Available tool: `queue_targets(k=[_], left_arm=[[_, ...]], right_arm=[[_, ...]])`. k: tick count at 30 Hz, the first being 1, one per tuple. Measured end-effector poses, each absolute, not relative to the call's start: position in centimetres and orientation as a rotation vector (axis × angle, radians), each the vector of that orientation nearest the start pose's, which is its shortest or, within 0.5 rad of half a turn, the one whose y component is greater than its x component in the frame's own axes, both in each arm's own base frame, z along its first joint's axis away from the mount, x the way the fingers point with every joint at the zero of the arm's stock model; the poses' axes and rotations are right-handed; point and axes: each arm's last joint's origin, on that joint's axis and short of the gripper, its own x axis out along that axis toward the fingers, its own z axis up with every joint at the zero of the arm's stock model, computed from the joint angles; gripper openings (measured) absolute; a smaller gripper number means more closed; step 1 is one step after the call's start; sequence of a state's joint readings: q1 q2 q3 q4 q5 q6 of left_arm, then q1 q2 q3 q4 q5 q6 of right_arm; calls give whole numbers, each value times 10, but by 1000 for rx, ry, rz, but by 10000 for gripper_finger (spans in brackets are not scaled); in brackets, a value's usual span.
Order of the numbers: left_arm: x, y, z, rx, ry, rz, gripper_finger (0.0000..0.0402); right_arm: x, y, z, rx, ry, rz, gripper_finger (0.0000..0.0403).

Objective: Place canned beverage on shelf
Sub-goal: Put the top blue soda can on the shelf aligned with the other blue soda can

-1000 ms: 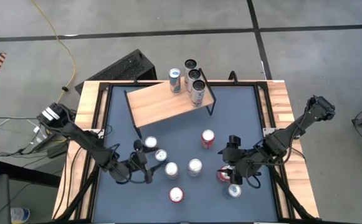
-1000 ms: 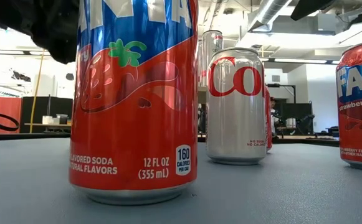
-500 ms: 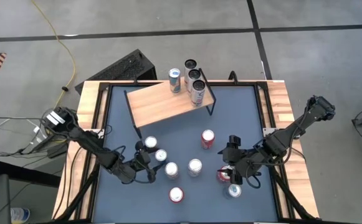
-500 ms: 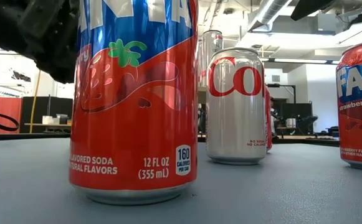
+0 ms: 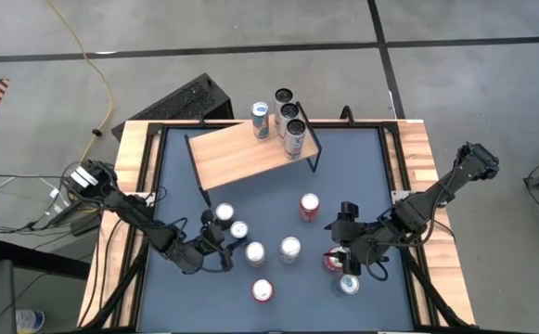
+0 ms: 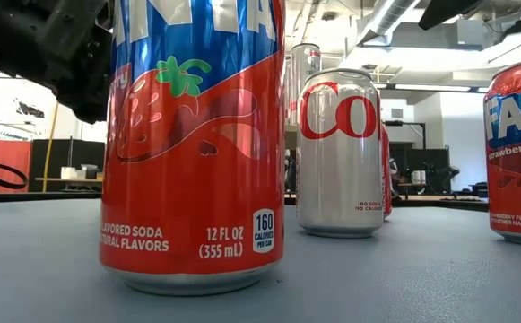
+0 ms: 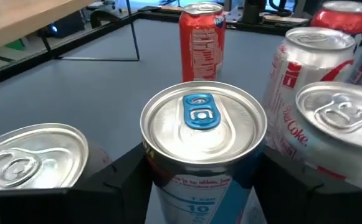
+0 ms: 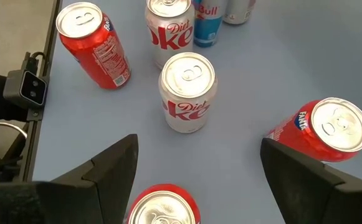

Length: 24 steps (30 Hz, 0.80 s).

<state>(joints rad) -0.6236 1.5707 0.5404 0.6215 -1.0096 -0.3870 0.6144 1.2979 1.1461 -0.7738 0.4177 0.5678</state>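
Near the middle of the table, my left gripper (image 7: 199, 180) has one finger on each side of a can with a blue tab (image 7: 199, 115). The can stands straight up, its long way up and down and its top to the ceiling. The fingers (image 7: 121, 177) sit very close to its sides, but I cannot tell if they squeeze it.

At the far edge of the table stands the shelf (image 5: 241, 153). Its long way runs across the table, turned a bit so its right end sits farther back. Four cans (image 5: 290, 113) stand upright at that end. The blue-tab can is well apart from the shelf.

My right gripper (image 8: 209, 180) hangs over a red can (image 8: 162, 208) with its jaws wide and holds nothing.

Up close from the table top, a big red and blue can (image 6: 193, 144) has a strawberry on it and says "12 FL OZ (355 mL)" and "160 calories per can". A silver can (image 8: 187, 93) says "Diet Coke". A blue one (image 8: 207, 25) shows "Bull".
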Motion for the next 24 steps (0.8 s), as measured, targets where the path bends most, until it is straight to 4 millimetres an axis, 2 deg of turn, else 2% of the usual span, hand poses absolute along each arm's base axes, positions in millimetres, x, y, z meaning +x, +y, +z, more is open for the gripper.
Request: queue_targets(k=[5,12,18,24], left_arm=[[237,-141,169,-125,148,429,224],[232,-137,203,-122,92,423,223],[227,-120,240,-94,63,453,223],[236,-93,280,-73,67,443,223]], right_arm=[[217,138,305,78,817,-50,322],[216,138,304,73,821,-51,322],[216,138,305,58,821,-44,322],[217,138,305,51,819,-42,322]])
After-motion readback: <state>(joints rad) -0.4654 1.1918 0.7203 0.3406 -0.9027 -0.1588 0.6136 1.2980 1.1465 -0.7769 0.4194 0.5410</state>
